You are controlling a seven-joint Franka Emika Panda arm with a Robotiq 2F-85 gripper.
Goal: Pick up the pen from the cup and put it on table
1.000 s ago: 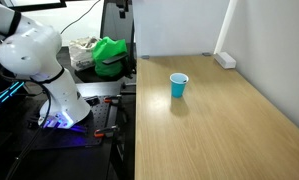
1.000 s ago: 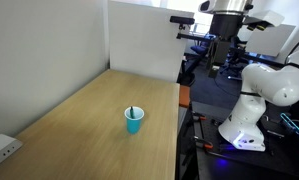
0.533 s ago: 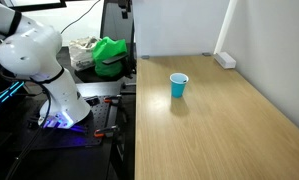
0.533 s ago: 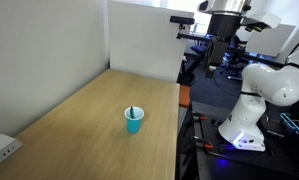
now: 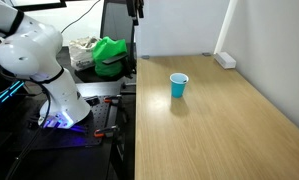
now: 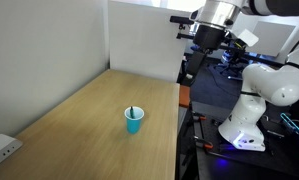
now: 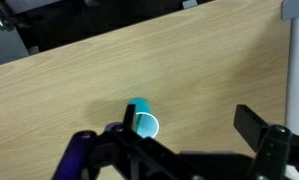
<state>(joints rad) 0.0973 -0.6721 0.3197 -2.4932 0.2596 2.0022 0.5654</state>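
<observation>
The pen (image 6: 135,110) stands roughly upright in the cup (image 7: 144,122) on the worktop (image 6: 79,120), about ten o'clock from the parted, empty jaws in the wrist view, well below them.

Glossy white arm (image 5: 31,52), rounded segments, dark joint seams (violet glow at base), black gripper (image 7: 194,138)

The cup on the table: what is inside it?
Inside the cup, the top of a thin pen shows at the rim in an exterior view. Its lower part and the cup's bottom are hidden by the cup wall.
</observation>
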